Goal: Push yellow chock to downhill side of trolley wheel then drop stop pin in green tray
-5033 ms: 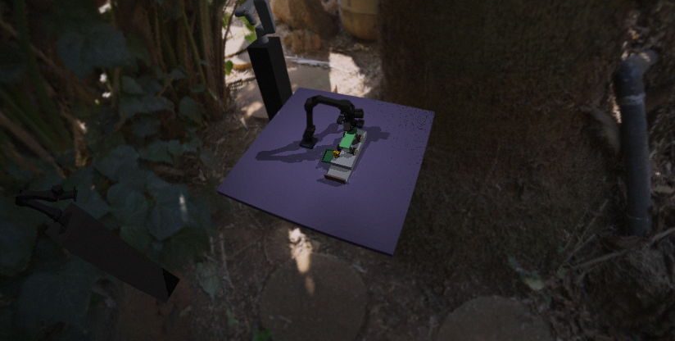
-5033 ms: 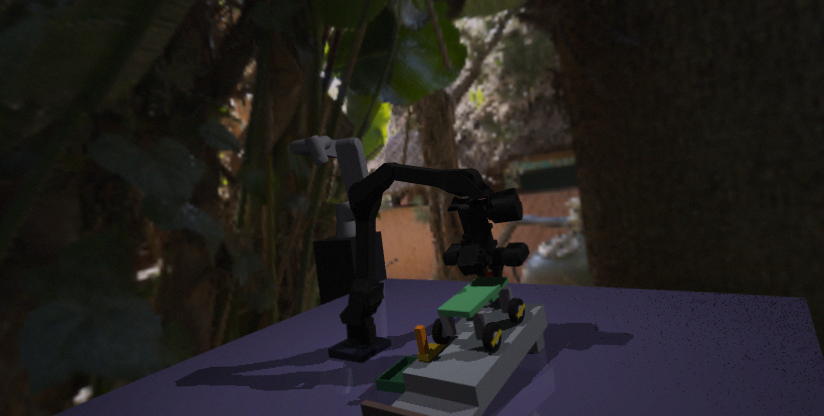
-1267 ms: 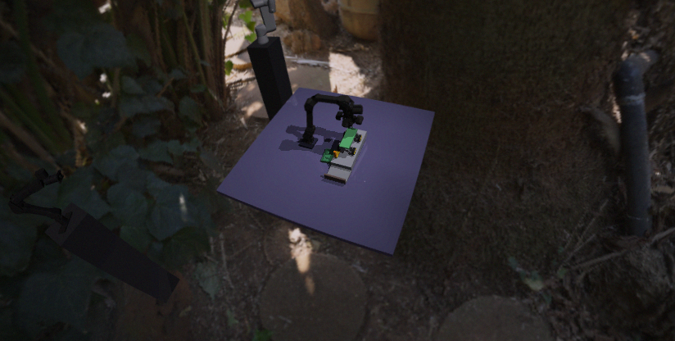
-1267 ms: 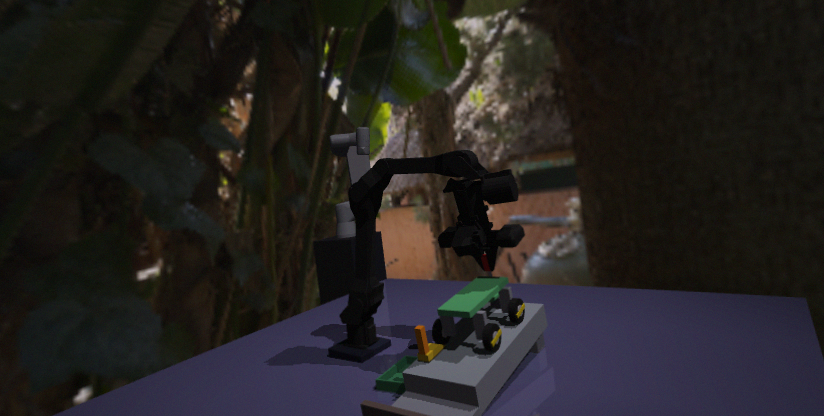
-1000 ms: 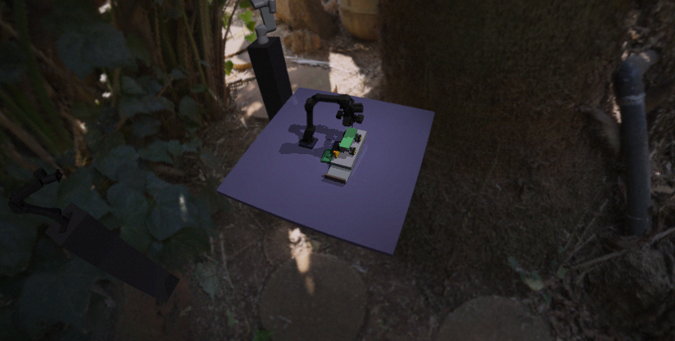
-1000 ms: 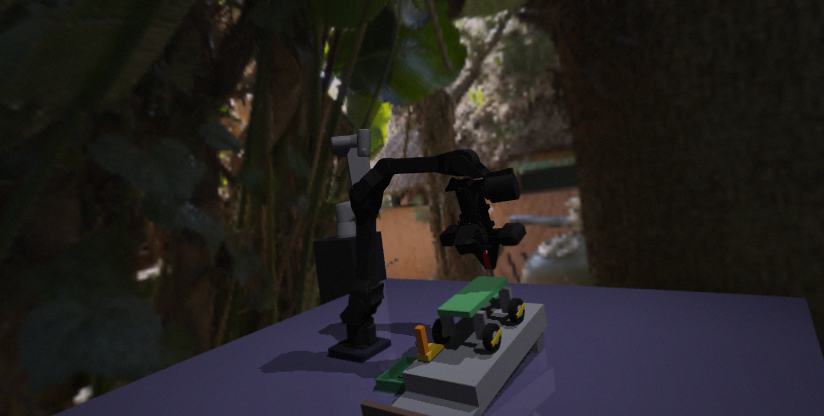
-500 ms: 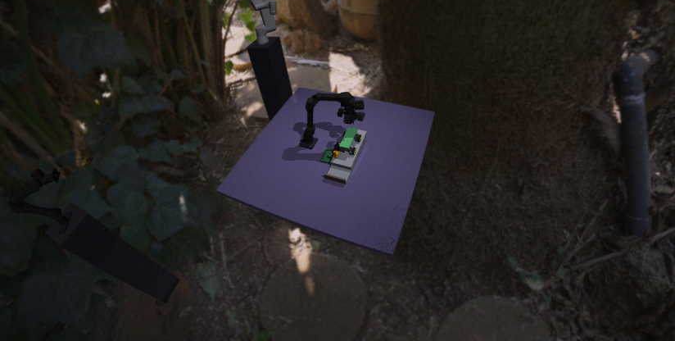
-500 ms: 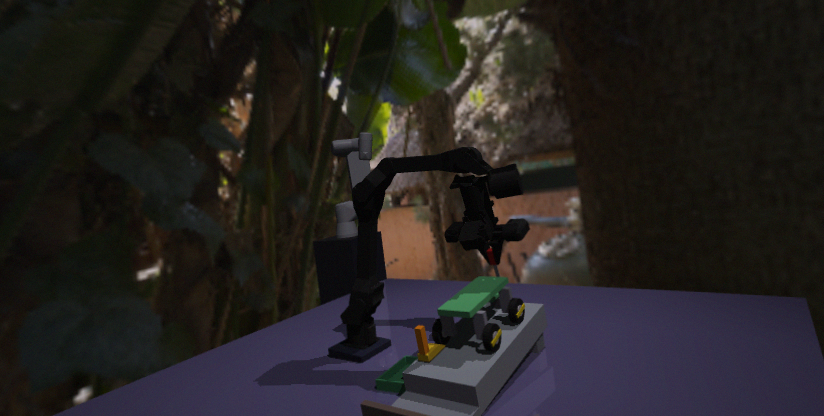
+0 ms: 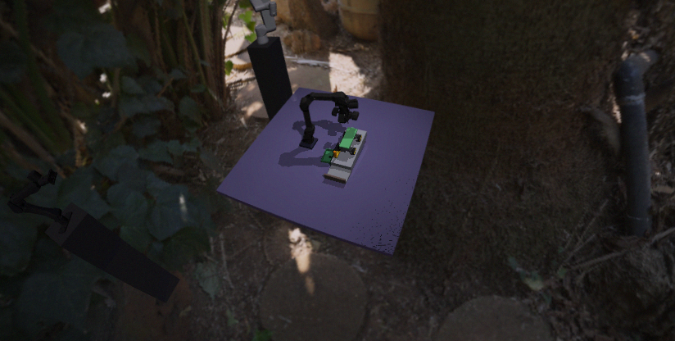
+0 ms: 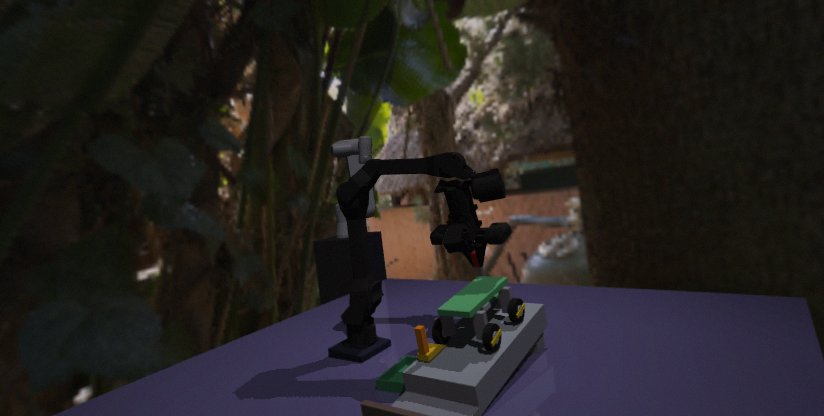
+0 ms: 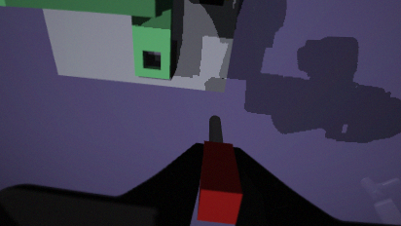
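My gripper (image 10: 475,263) (image 11: 216,153) is shut on the red head of the stop pin (image 10: 475,257) (image 11: 220,180), above and beyond the ramp's uphill end. The pin's grey shaft points down and is free of the green block (image 11: 152,39) with the square hole on the ramp. The green-topped trolley (image 9: 348,138) (image 10: 473,296) stands on the grey ramp (image 9: 341,161) (image 10: 446,371) (image 11: 92,49). The yellow chock (image 9: 335,153) (image 10: 431,353) with its orange handle upright is on the ramp at the trolley's downhill left wheel; whether it touches cannot be told. The green tray (image 9: 326,156) (image 10: 396,373) is beside the ramp's lower left.
The purple table (image 9: 278,178) (image 10: 663,349) carries the arm's base (image 9: 308,143) (image 10: 359,349) left of the ramp. A brown-edged stop board (image 9: 334,178) (image 10: 383,409) lies at the ramp's foot. Two other arms stand on dark pedestals off the table.
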Available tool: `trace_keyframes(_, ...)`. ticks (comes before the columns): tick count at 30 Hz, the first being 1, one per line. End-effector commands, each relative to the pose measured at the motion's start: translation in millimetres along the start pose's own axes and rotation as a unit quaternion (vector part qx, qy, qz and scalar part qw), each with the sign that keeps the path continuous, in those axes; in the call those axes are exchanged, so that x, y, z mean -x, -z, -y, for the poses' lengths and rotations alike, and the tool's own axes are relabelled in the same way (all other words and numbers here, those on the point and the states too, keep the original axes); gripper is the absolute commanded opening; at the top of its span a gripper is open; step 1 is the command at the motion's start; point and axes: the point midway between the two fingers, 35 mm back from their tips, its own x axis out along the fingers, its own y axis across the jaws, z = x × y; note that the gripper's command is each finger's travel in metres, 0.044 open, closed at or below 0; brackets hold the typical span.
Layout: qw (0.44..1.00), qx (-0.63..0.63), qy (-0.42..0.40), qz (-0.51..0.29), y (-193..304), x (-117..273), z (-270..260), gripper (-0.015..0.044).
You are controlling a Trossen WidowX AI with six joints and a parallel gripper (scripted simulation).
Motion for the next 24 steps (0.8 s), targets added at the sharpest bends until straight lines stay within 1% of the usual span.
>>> trace_keyframes(1,1.000,-0.001,-0.005,-0.001,0.3,1.7,14.1,0.0000)
trace_keyframes(8,1.000,-0.001,-0.004,-0.001,0.8,3.0,36.8,0.0000)
trace_keyframes(13,1.000,-0.001,-0.004,-0.001,0.2,3.3,38.7,0.0000)
trace_keyframes(24,1.000,-0.001,-0.005,0.001,-37.7,4.7,35.6,0.0000)
